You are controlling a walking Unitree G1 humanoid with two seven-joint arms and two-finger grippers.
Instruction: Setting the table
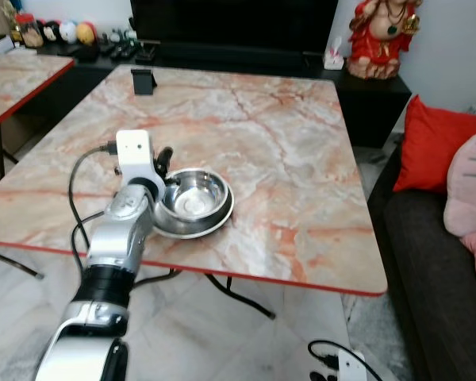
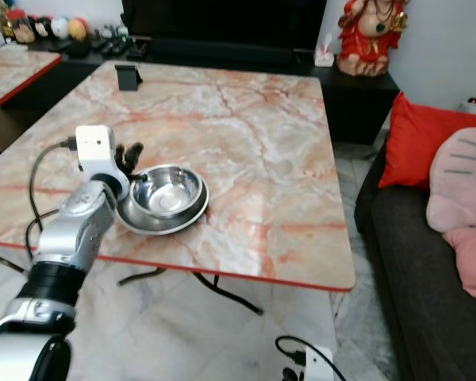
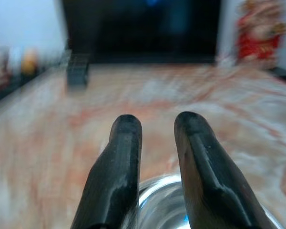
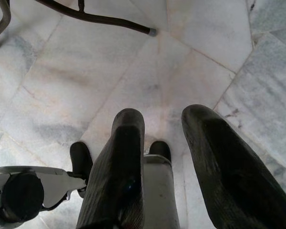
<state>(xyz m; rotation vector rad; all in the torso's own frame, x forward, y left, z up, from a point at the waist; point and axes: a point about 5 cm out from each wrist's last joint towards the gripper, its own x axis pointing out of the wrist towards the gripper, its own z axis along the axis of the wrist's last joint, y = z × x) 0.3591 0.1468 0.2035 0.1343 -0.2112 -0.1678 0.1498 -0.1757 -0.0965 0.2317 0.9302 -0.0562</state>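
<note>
Left eye view: left gripper [image 1: 163,161], fingers slightly parted and holding nothing, is hovering at the steel bowl [image 1: 193,195] on its plate [image 1: 214,226], lower left of the table [image 1: 301,159]. Setting is barely starting; right gripper [image 4: 164,143], open, is hanging idle.

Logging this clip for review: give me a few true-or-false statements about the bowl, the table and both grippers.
1. The steel bowl sits in a steel plate near the table's front edge. True.
2. The left gripper is at the bowl's rim. True.
3. The right gripper holds a spoon. False: it hangs open over the floor, holding nothing.
4. The bowl is full of rice. False: it is empty.
5. A small black stand is at the table's far edge. True.
</note>
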